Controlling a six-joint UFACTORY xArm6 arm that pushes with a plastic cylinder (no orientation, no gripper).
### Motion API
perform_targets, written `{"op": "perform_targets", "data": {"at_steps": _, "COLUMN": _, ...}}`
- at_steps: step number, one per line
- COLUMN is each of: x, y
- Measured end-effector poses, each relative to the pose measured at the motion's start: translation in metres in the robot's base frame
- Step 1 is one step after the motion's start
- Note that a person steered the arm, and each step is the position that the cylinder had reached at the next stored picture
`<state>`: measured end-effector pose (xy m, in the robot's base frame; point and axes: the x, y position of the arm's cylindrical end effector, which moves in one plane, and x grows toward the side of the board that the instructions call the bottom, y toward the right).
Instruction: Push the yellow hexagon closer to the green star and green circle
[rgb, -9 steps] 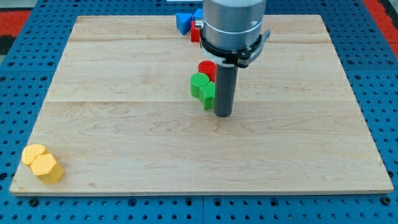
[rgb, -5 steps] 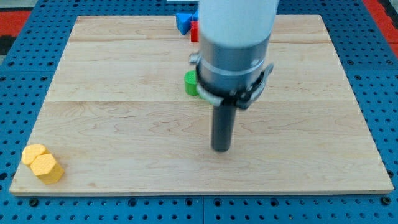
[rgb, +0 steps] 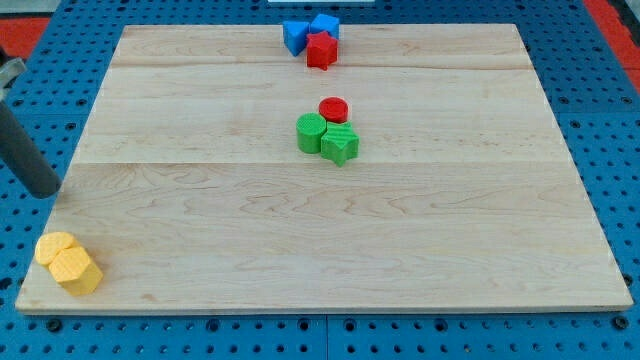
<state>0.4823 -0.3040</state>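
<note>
There are no jaws on this arm, so nothing is clenched or released: it ends in a dark rod, and my tip (rgb: 45, 190) sits at the view's far left, just off the tabletop's (rgb: 470, 250) left edge, touching no block.

Nearest the view's bottom, in the tabletop's lower-left corner, lies the yellow hexagon (rgb: 76, 270), with a second yellow block (rgb: 54, 246) touching it at about 11 o'clock; that one's shape I cannot make out. My tip stands near this pair, at roughly 12 o'clock from them.

Well apart, toward 2 o'clock from the hexagon, the green circle (rgb: 312, 132) and green star (rgb: 340, 144) sit touching near the middle, a red circle (rgb: 333, 109) just behind them. At the far edge, two blue blocks (rgb: 309, 30) and a red block (rgb: 321, 50) cluster.

To do this well, I judge the tip should come round to the hexagon's 8 o'clock side, clear of its yellow neighbour, then push steadily toward 2 o'clock, keeping contact centred so the hexagon does not slip sideways.
</note>
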Motion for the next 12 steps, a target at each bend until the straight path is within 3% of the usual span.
{"op": "perform_targets", "data": {"at_steps": 4, "x": 0.042, "y": -0.001}}
{"op": "perform_targets", "data": {"at_steps": 8, "x": 0.133, "y": 0.005}}
{"op": "perform_targets", "data": {"at_steps": 10, "x": 0.124, "y": 0.049}}
{"op": "perform_targets", "data": {"at_steps": 12, "x": 0.059, "y": 0.069}}
